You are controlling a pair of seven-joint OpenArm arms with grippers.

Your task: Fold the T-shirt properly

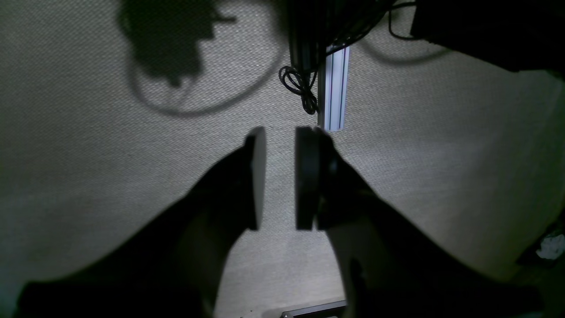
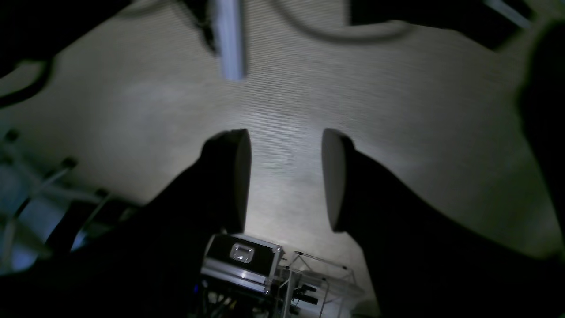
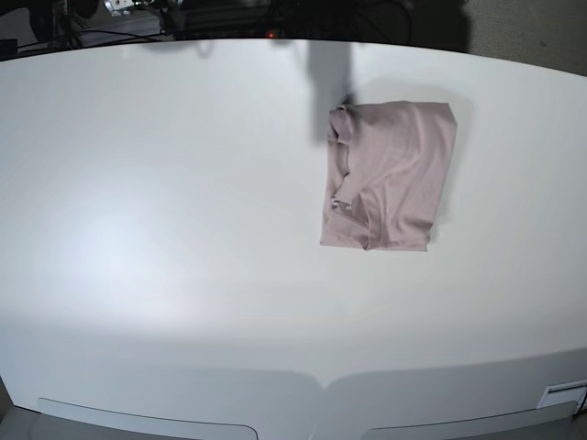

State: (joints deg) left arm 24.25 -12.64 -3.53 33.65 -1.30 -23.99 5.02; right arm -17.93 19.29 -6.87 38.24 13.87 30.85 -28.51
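The T-shirt [image 3: 390, 174] lies folded into a pink-mauve rectangle on the white table [image 3: 183, 229], right of centre toward the far edge, its collar along the left side. Neither arm appears in the base view. In the left wrist view my left gripper [image 1: 281, 132] has its fingers a narrow gap apart with nothing between them, over grey carpet. My right gripper [image 2: 286, 134] stands wider open and empty in the right wrist view, also over carpet. Neither wrist view shows the T-shirt.
Past the left gripper stand an aluminium post [image 1: 334, 88] and a knot of black cables [image 1: 300, 86]. A black case with metal edges [image 2: 242, 260] sits on the floor below the right gripper. Dark equipment lines the table's far edge [image 3: 211, 14].
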